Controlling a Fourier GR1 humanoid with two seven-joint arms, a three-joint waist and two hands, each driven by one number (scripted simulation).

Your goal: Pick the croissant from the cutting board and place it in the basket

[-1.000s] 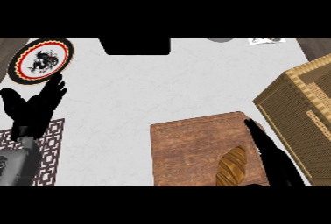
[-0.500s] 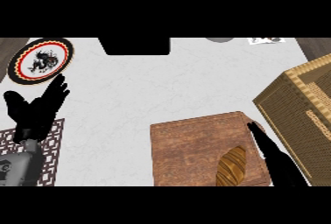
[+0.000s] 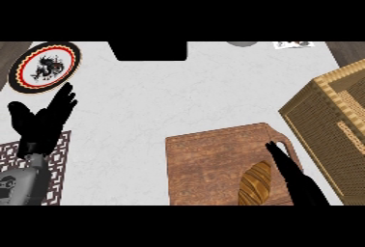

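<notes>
A golden-brown croissant point(image 3: 255, 185) lies on the brown wooden cutting board point(image 3: 206, 164), near the board's right side at the view's lower edge. My right hand point(image 3: 291, 173) lies just to the right of the croissant with its fingers straight, pointing away from me, close beside the pastry. The woven basket point(image 3: 335, 130) stands to the right of the board, its rim partly out of view. My left hand point(image 3: 43, 120) rests open at the far left, fingers up.
A round plate point(image 3: 46, 65) with a red and black rim sits at the back left. A patterned mat point(image 3: 28, 159) lies under my left forearm. A black object point(image 3: 151, 49) stands at the back edge.
My right hand has crept slightly toward me along the croissant's right side. The left hand has drifted slightly to the right; the croissant has stayed put.
</notes>
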